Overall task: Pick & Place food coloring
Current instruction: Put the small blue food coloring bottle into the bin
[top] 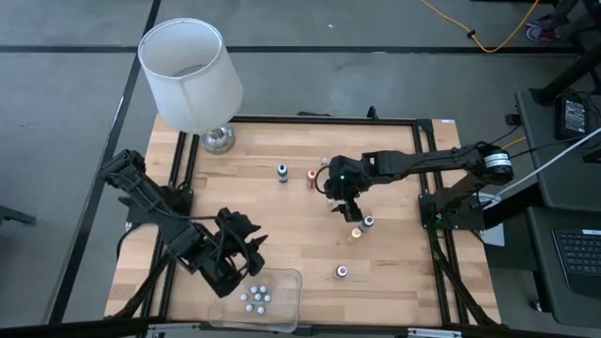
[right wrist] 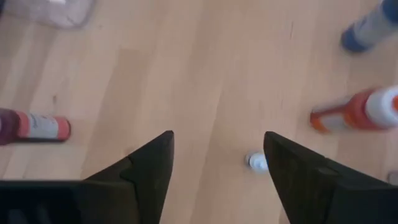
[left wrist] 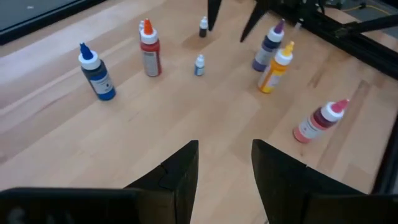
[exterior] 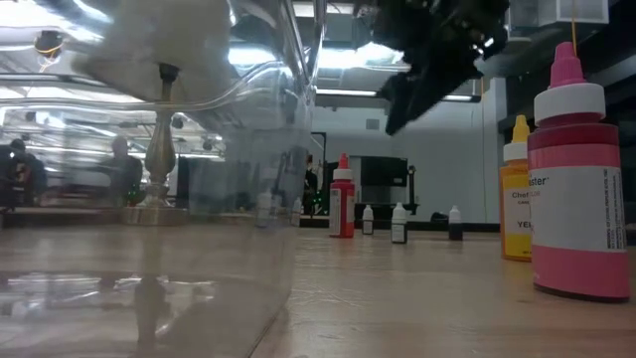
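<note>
Two open grippers, looking down from above. Watching the right gripper (top: 343, 205) hanging over the middle of the light wooden tabletop (top: 282, 216), reaching in from the right edge. Seeing its dark fingers (right wrist: 146, 165) spread wide, released, gripping nothing. Spotting one tiny white-topped food coloring bottle (right wrist: 256, 162) standing on the wood right below, inside the gap between those fingers and close to one of them; cannot tell whether touching it.

Swinging over to the front left: finding the left gripper (top: 246, 255) sitting just beside the clear plastic tub (top: 286, 282) at the table's front edge. Seeing fingers parted there too, holding nothing, pointing out across the boards.

Peeking into the tub: counting several more tiny pale-topped bottles (top: 255, 298) clustered together on its floor.

Picking out five larger squeeze bottles around the right gripper:
- blue bottle (top: 282, 173) and red bottle (top: 312, 176) standing toward the back, near each other
- orange bottle (top: 356, 233) and dark purple bottle (top: 368, 222) standing just beside each other, nearer the front than the gripper
- pink bottle (top: 342, 272) standing alone, nearer the front edge

Catching a white-shaded lamp (top: 191, 70) standing at the back left corner, well apart from both grippers.
</note>
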You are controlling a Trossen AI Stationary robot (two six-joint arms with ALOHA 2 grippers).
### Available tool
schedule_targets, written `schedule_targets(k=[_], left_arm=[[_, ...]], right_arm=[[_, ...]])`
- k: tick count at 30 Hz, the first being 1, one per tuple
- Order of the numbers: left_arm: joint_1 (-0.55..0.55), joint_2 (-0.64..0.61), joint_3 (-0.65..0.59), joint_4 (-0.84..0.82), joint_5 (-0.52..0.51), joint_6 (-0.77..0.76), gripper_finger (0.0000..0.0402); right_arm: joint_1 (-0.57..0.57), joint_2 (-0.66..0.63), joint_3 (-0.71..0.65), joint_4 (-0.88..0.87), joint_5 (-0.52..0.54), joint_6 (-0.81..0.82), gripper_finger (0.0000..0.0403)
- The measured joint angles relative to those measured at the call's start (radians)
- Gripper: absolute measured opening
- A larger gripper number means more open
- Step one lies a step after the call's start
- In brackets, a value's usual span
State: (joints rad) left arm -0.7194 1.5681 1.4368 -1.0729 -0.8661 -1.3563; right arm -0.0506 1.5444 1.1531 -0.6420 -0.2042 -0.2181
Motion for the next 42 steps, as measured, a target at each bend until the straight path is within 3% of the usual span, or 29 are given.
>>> schedule_targets(k=[12, 21, 27, 30, 35, 38, 42], left_arm=[[0.041, 0.000, 0.000, 0.002, -0.007, 0.007, 0.0143], [0.048, 0.000, 0.000, 0.002, -0.037, 0.008, 0.0143], [0.056, 0.001, -0.012, 0.001, -0.036, -0.003, 0.0143], [0.094, 0.001, -0.021, 0.002, 0.015, -0.004, 0.0143], [0.214, 0.001, -0.021, 0.087, 0.188, 0.268, 0.0143], [0.311, 0.001, -0.021, 0.201, 0.258, 0.478, 0.0143], [0.468, 0.020, -0.021, 0.398, 0.444, 0.760, 0.0143]], right_arm=[[-0.086, 0.062, -0.111, 0.101, 0.011, 0.003, 0.0261], [-0.091, 0.137, -0.112, 0.141, -0.003, -0.022, 0.0261], [-0.092, 0.116, -0.083, 0.118, -0.004, -0.024, 0.0261], [-0.092, 0.074, -0.045, 0.088, -0.005, -0.026, 0.0261], [-0.083, -0.054, 0.024, 0.033, 0.116, -0.035, 0.0251], [-0.065, -0.150, 0.047, 0.008, 0.251, -0.074, 0.0241], [-0.038, -0.290, 0.050, 0.004, 0.370, -0.101, 0.0230]])
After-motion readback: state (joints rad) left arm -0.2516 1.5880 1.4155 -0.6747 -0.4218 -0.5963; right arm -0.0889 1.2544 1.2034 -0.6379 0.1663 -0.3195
